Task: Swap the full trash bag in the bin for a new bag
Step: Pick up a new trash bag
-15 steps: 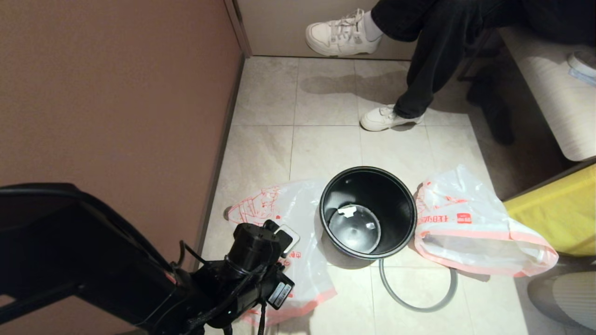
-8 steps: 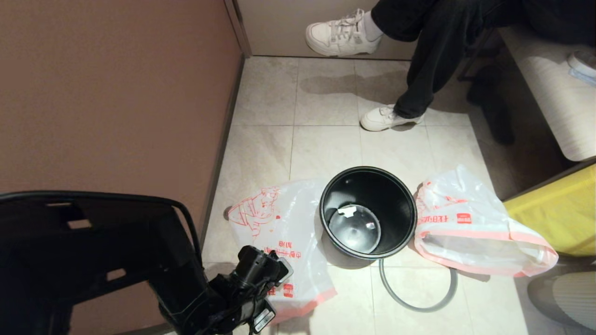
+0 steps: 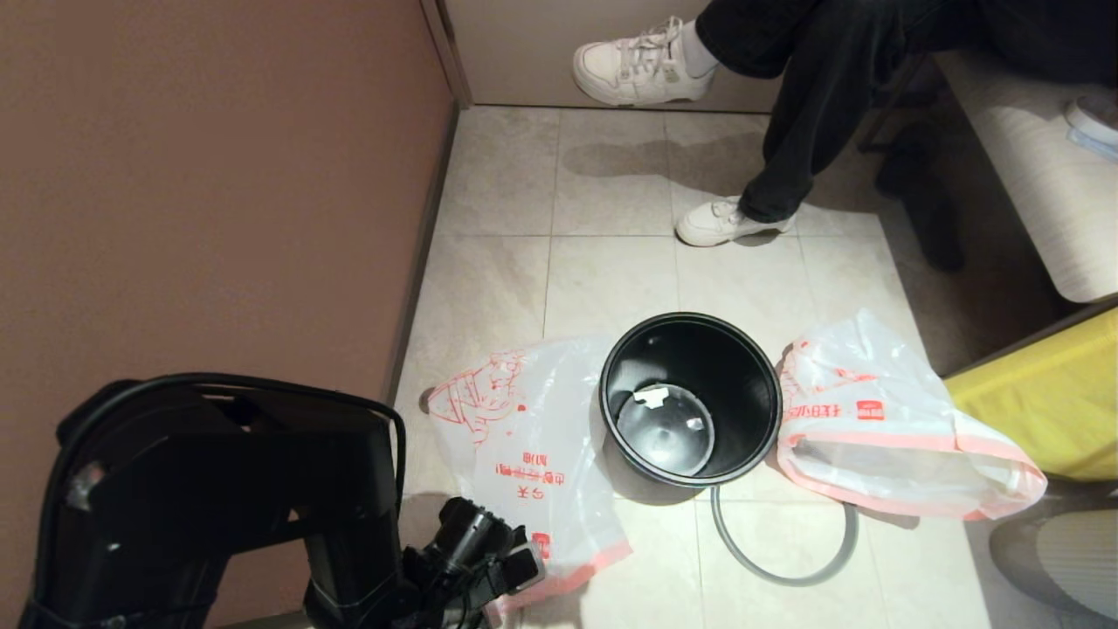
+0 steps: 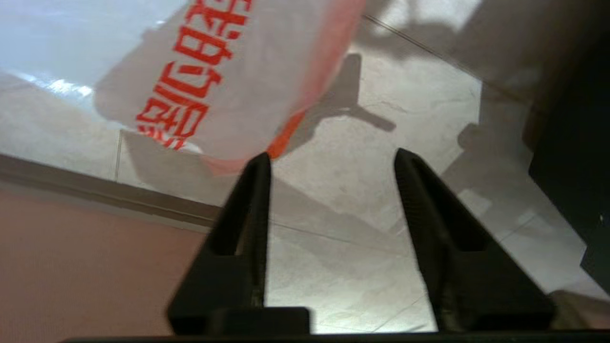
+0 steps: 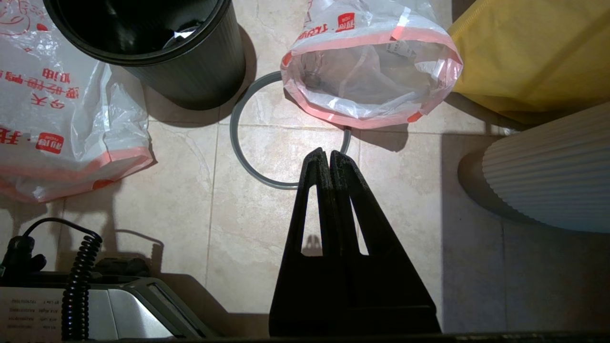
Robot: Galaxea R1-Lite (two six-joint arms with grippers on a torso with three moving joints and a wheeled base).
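New bag [image 3: 524, 437] limp, slippery film flat on floor; pinch pink hem. Left gripper [image 4: 331, 159] fingers wide apart, empty; right gripper [image 5: 329, 155] fingers closed, empty.

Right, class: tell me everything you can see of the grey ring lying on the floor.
The grey ring is a thin, plain hoop, plastic by its look. It lies flat on the tiled floor, off the bin. In the head view the bin's base hides one arc of it, and the full trash bag rests over another. The right gripper, shut, hangs well above it. Nothing grips it.
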